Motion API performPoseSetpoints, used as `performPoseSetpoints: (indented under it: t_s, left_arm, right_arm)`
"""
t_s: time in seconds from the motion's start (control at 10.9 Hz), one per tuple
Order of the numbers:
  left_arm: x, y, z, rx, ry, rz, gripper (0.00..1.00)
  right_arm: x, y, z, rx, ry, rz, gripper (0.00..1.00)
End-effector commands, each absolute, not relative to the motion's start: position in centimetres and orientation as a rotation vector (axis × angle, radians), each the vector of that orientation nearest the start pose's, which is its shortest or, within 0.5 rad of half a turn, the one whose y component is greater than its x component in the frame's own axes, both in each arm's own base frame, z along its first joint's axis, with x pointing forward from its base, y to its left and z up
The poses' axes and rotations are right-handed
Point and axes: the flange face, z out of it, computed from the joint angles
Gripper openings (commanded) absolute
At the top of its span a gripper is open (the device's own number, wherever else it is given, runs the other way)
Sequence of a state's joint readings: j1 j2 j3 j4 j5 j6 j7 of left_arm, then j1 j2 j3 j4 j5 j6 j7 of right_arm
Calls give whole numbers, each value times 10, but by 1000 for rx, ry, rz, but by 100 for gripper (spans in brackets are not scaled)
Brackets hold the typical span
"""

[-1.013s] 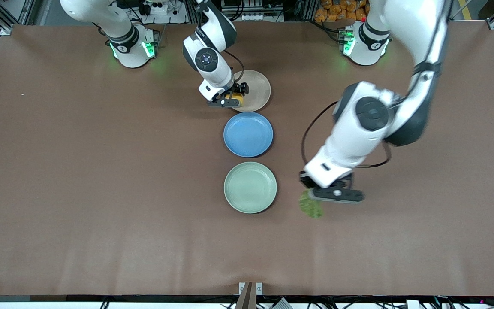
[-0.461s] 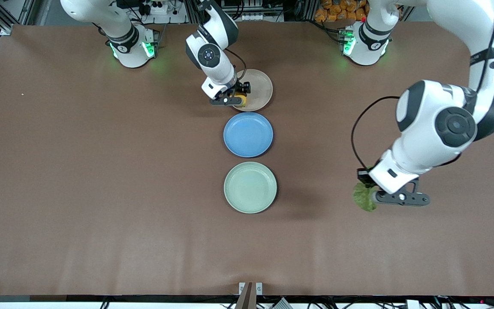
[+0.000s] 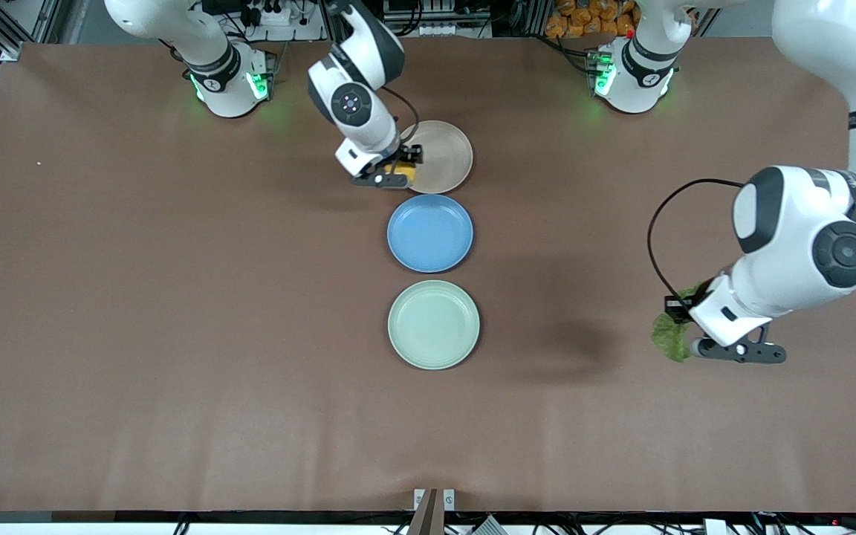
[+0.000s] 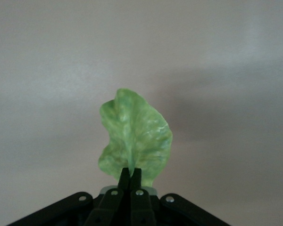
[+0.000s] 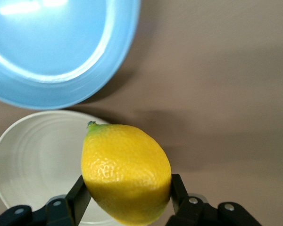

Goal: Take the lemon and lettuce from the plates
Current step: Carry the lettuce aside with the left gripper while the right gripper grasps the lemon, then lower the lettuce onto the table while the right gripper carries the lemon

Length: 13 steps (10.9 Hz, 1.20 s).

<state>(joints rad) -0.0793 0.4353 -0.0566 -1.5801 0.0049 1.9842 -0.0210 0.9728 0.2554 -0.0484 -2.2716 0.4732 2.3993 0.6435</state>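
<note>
My right gripper is shut on the yellow lemon and holds it in the air over the edge of the beige-pink plate; the lemon fills the right wrist view between the fingers. My left gripper is shut on the stem of the green lettuce leaf and holds it above bare table toward the left arm's end. The leaf hangs past the shut fingertips in the left wrist view. The mint green plate lies bare, nearest the front camera.
A blue plate lies between the beige-pink and mint plates in a row at the table's middle; it also shows in the right wrist view. The brown table stretches wide on both sides of the plates.
My left gripper has carried the lettuce away from the mint plate toward the left arm's end of the table. My right gripper has shifted slightly with the lemon at the beige-pink plate's edge.
</note>
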Motion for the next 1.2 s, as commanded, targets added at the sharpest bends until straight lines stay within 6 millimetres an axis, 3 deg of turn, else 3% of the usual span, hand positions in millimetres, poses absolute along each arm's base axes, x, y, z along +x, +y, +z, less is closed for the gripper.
performPoseSetpoints:
  t_s: [0.0, 0.18, 0.46, 0.74, 1.11]
  left_arm:
    - [671, -56, 355, -3147, 231, 30, 0]
    - [669, -52, 336, -3147, 259, 25, 0]
    - [673, -47, 314, -3145, 252, 34, 0]
    - [674, -43, 283, -3147, 243, 73, 0]
    - [673, -43, 245, -3153, 239, 119, 0]
  right_arm:
    - [348, 371, 256, -3040, 242, 478, 10]
    - [369, 345, 249, -3066, 286, 464, 11]
    - [409, 301, 237, -3099, 218, 414, 12]
    - [464, 201, 232, -3040, 53, 414, 12]
    - [526, 103, 219, -2997, -210, 339, 12]
